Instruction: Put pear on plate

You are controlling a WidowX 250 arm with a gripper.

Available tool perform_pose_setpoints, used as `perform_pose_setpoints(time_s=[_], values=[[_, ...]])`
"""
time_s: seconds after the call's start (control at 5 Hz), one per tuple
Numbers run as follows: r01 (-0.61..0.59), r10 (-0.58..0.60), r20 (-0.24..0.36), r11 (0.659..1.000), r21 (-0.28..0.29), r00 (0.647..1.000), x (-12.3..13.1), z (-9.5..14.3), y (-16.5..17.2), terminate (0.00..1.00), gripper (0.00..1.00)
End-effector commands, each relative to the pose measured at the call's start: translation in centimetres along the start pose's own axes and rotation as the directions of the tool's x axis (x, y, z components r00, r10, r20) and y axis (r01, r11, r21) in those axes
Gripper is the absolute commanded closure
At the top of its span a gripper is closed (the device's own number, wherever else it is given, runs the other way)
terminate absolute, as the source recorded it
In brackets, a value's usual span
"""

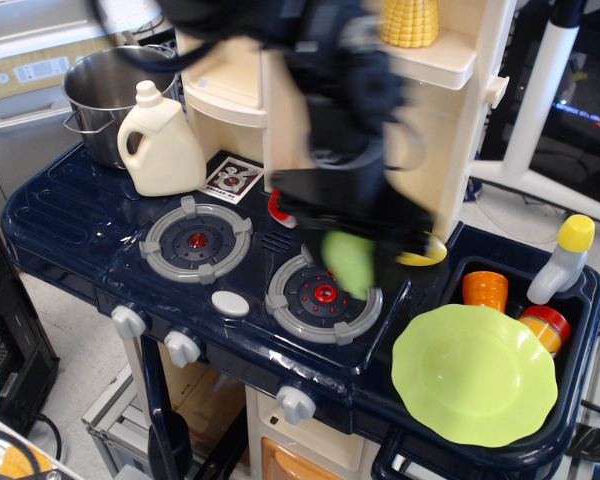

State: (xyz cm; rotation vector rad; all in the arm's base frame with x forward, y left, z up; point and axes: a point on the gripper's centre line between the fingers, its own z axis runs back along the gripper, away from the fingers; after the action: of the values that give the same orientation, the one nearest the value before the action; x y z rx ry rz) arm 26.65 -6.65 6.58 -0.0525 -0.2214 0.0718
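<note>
Pear, light green and blurred, hangs in the air above the right burner of the toy stove, clamped between the fingers of the gripper, which closes on it from above. The dark arm behind it is heavily smeared, so its finer parts cannot be made out. To the right and lower, the lime-green plate with its wavy rim rests at the front corner of the dark blue counter, apart from the pear. Just behind the gripper, a yellow banana and a red-and-white toy show only as slivers. Beyond the plate, an orange cup, a red-and-yellow piece and a yellow-capped bottle sit in the sink recess. On the left stand the left burner, a cream jug and a metal pot; a toy corn sits on the upper shelf.
</note>
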Motion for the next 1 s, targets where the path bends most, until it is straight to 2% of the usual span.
perform_pose_setpoints(time_s=[0.0,0.2,0.4,0.6,0.8], values=[[-0.168,0.168,0.010,0.986,0.013,0.986,1.5,0.1,-7.7,0.00,1.00],[-0.199,0.199,0.039,0.980,-0.010,0.979,0.7,-1.4,-7.4,0.00,1.00],[-0.189,0.190,0.030,0.982,-0.027,0.981,0.2,-1.6,-5.8,0.00,1.00],[-0.213,0.219,0.065,0.973,-0.090,0.973,-0.2,-2.6,-5.8,0.00,1.00],[-0.215,0.226,0.083,0.969,-0.122,0.971,-0.3,-3.0,-6.6,0.00,0.00]])
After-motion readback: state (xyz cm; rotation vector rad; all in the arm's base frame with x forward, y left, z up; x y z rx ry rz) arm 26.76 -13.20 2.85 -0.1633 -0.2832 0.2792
